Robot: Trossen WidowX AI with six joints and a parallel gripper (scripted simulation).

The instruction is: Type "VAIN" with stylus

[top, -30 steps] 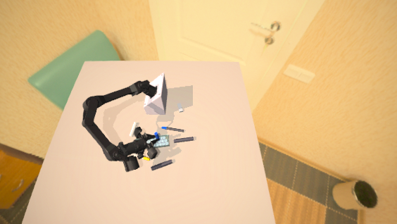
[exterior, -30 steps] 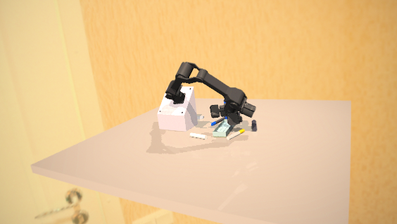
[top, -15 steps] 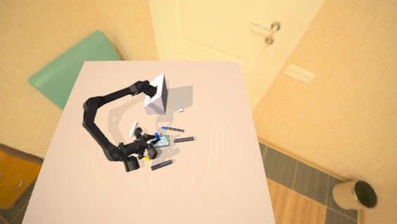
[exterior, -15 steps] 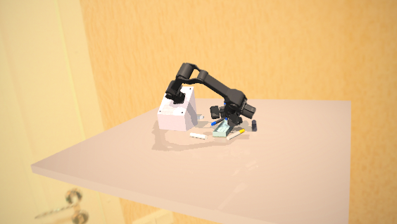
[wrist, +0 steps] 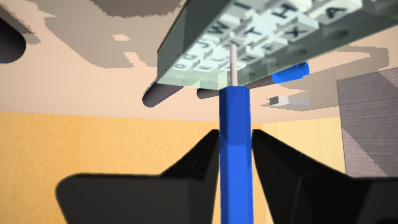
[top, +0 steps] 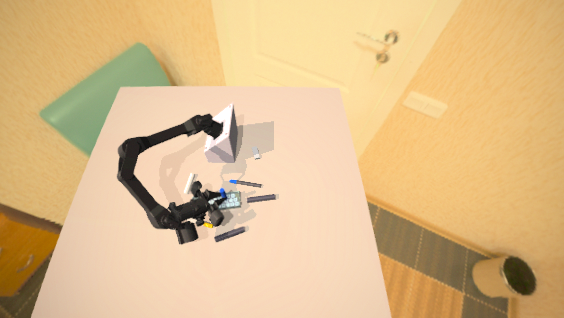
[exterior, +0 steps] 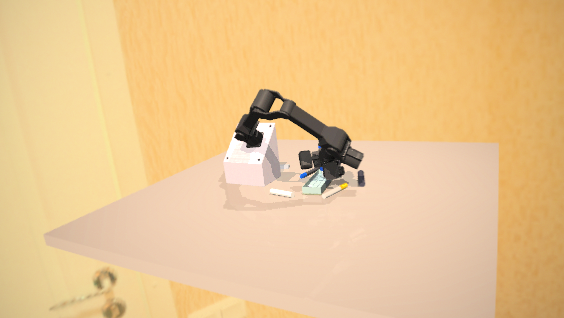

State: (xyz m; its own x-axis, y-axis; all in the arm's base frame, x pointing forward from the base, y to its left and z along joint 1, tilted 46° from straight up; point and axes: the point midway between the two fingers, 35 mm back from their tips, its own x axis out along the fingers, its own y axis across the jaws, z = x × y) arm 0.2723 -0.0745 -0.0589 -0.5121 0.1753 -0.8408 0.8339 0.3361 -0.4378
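Over on the pinkish desk (top: 300,260) (exterior: 400,215), the black claw (top: 218,201) (exterior: 320,169) (wrist: 235,136) is pinching the blue hexagonal stylus (top: 223,193) (wrist: 235,112), its thin pale tip angled at the small pale-green keyboard (top: 236,206) (exterior: 313,189) (wrist: 185,47). That shallow, box-like body carries rows of pale lettered keys; whether the tip touches one, I can't tell. Well apart on the floor stands a round tan bin (top: 487,277), dark inside, contents unclear.

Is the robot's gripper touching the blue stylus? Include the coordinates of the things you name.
Touching: the wrist view shows the gripper (top: 223,196) (wrist: 235,136) with the blue stylus (top: 223,193) (wrist: 235,115) pinched between its two black fingers.
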